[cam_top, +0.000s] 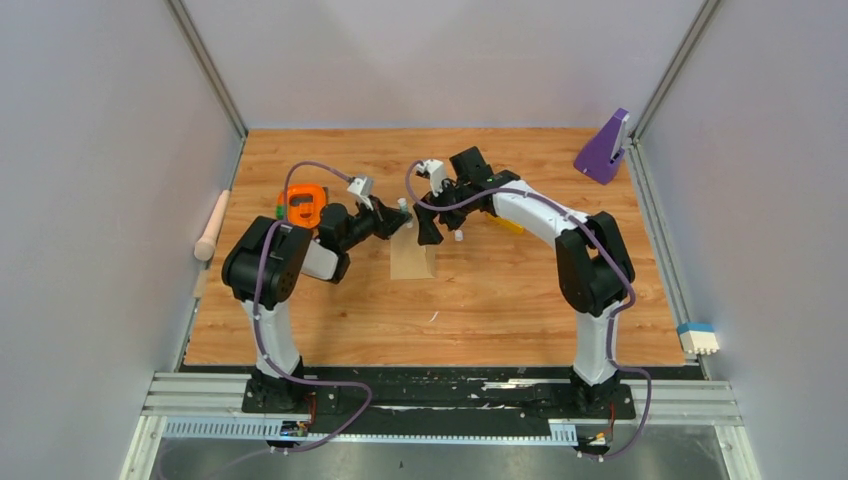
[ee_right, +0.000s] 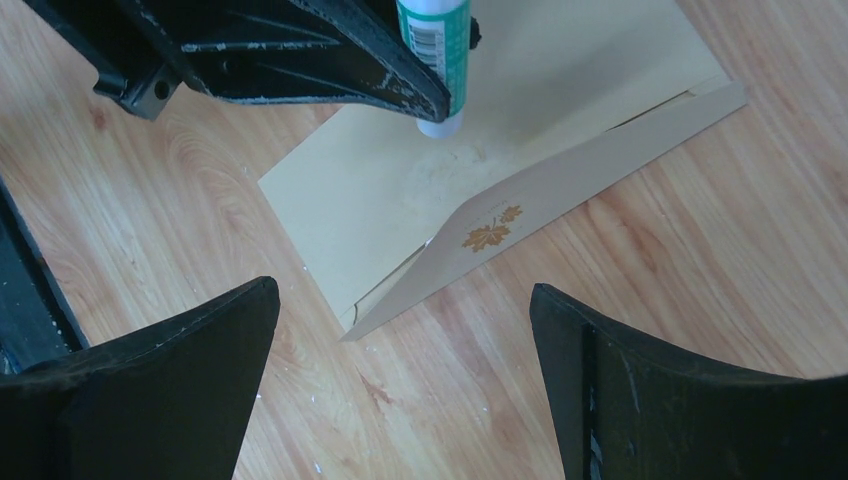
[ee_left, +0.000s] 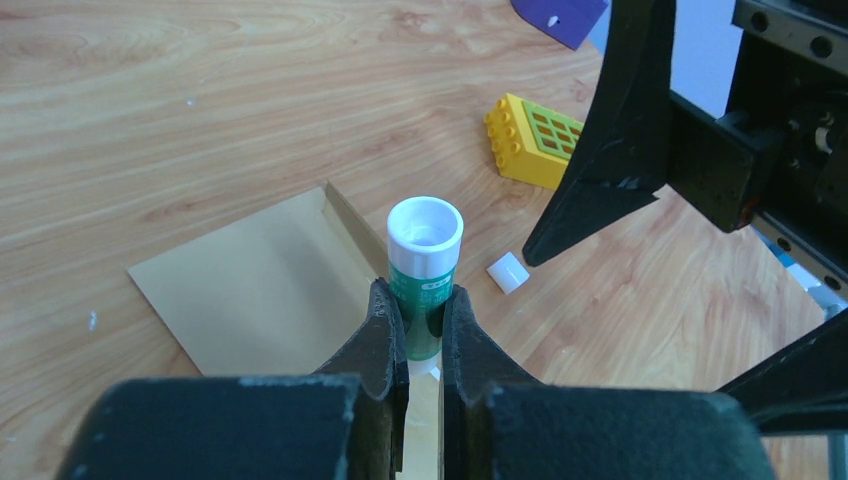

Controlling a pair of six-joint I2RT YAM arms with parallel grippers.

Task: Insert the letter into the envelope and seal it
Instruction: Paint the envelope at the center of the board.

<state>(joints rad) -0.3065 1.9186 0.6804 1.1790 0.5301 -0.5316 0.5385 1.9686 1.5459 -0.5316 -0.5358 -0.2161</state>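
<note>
Sealing step — my left tool [ee_left: 420, 310] clamps the glue stick [ee_left: 425, 245] over the envelope [ee_left: 250, 290], right tool [ee_right: 402, 292] gapes empty — next, smear the flap [ee_right: 560, 180].

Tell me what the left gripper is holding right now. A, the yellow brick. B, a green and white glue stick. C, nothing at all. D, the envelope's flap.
B: the left gripper is shut on the green and white glue stick, held over the envelope, while the yellow brick lies apart on the table.
</note>
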